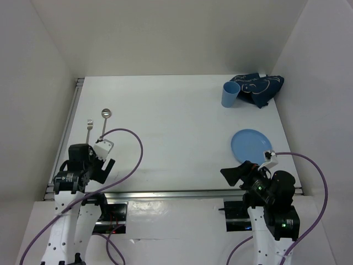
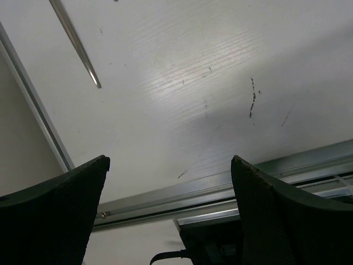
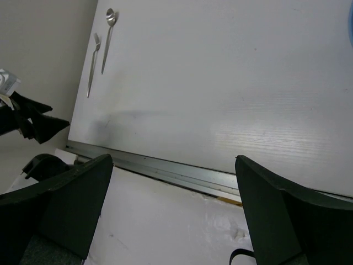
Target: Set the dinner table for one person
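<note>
The white dinner table (image 1: 176, 127) holds a fork (image 1: 89, 128) and a spoon (image 1: 105, 118) side by side at the left. A blue plate (image 1: 251, 144) lies at the right. A blue cup (image 1: 230, 94) stands at the back right, against a crumpled navy cloth (image 1: 259, 88). My left gripper (image 1: 103, 167) is open and empty over the near left edge, just in front of the cutlery handles. My right gripper (image 1: 233, 174) is open and empty over the near edge, in front and left of the plate. The right wrist view shows the fork (image 3: 94, 63) and the spoon (image 3: 108, 33) far off.
Metal rails run along the table's near edge (image 1: 176, 193) and left edge (image 1: 69, 127). White walls close in the table on three sides. A metal utensil handle (image 2: 74, 41) shows at the top left of the left wrist view. The left arm (image 3: 27, 118) shows in the right wrist view.
</note>
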{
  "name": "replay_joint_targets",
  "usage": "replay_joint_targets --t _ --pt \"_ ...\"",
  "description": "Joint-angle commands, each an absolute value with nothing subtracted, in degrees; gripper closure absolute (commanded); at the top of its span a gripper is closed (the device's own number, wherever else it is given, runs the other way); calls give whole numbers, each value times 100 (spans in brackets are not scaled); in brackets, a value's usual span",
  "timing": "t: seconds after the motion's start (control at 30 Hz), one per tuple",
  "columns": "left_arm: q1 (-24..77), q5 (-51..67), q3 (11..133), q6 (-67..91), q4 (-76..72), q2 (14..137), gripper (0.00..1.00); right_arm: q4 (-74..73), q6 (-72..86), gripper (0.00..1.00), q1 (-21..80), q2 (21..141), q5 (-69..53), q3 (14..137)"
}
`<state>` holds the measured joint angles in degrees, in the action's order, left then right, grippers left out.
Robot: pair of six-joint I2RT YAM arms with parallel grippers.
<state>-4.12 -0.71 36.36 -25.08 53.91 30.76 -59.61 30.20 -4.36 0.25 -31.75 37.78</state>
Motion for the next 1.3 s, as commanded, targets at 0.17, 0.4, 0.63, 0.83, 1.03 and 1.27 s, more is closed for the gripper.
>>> replay_joint_targets --t 0.17,0.4,0.63,0.83,1.03,1.27 --pt "-360 -1028 3980 -1461 4816 3207 1 -5889 3129 0 -431 -194 -2936 3771" --pt "-360 -519 4797 -1635 4668 3365 1 -5187 2997 0 -431 904 -2365 4473" --pt "-360 149 5905 -1775 4649 4252 1 -4219 2988 0 -431 3906 -709 5614" --pt "-360 562 7153 -1837 4825 5709 1 -3738 3191 0 -431 7458 614 7732" --pt "-247 746 8067 -1767 4693 6871 1 -3270 3926 0 -738 9865 1651 9877" --pt "-123 1160 9087 -1942 5229 8401 1 -3735 4518 0 -1099 12381 1732 12197"
